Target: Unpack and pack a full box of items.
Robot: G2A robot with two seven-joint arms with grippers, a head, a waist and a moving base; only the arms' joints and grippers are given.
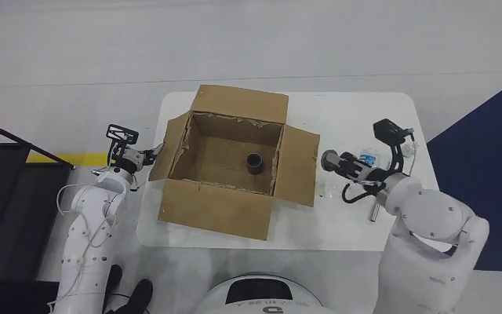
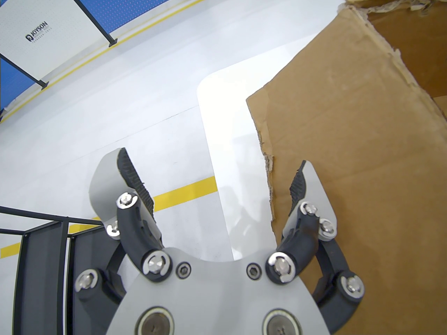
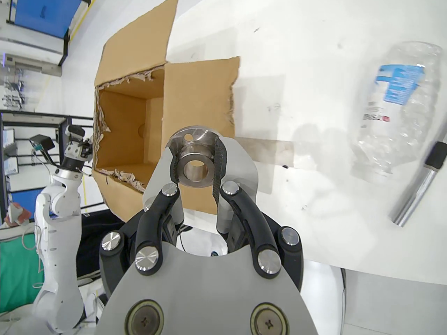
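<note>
An open cardboard box stands mid-table with its four flaps spread; a dark cylindrical part lies on its floor. My right gripper is shut on a metal flanged ring, held above the table just right of the box's right flap; from above that gripper sits beside the flap. My left gripper stands open with nothing between its fingers, at the table's left edge by the box's left flap; in the top view it is beside that flap.
A clear plastic bottle with a blue label and a metal rod with a black band lie on the white table right of the box. A black rack stands off the table's left side.
</note>
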